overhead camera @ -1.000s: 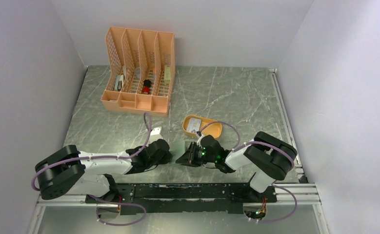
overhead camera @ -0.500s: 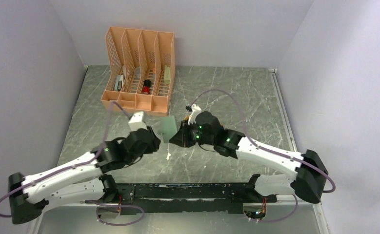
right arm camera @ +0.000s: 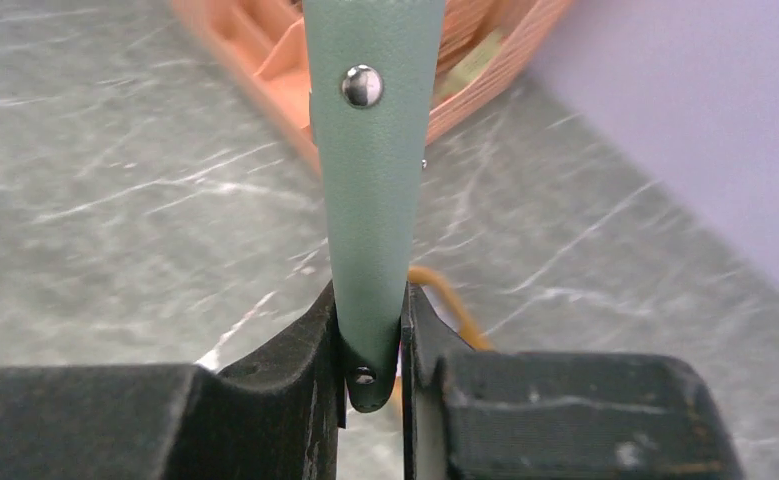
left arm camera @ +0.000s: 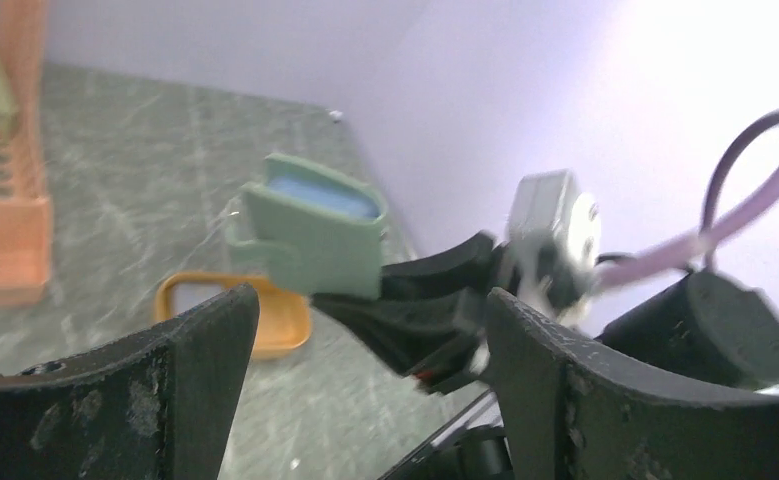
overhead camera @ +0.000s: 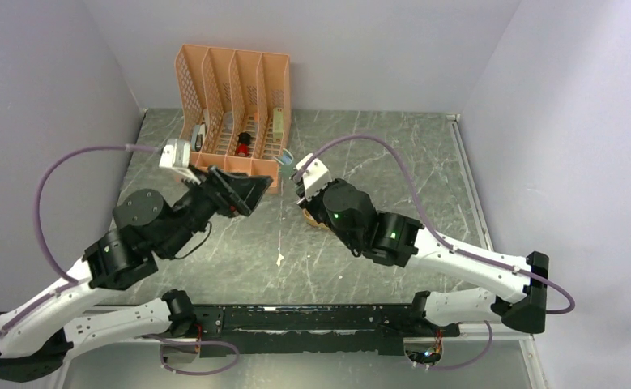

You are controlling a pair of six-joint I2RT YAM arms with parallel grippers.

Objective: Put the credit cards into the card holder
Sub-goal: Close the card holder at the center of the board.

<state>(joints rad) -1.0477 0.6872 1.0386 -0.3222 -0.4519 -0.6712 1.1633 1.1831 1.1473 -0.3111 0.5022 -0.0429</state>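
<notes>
The left gripper (overhead camera: 245, 191) hangs over the grey marbled worktop (overhead camera: 377, 162), near the peach lattice plastic organizer (overhead camera: 231, 97). Its fingers are spread wide with nothing between them. To its right, the small sage-green folding card holder (left arm camera: 315, 238) is up in the air. The right gripper (right arm camera: 370, 345) pinches it at one end, above the mustard-yellow oval tray (left arm camera: 287, 338).

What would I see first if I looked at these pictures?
The green wallet comes first: the right jaws pinch it and hold it up in the air, with its blue sleeves showing. Across from it, the left jaws gape wide open with nothing in them. At the back left of the table stands a peach organizer, and a yellow tray lies on the table.
</notes>
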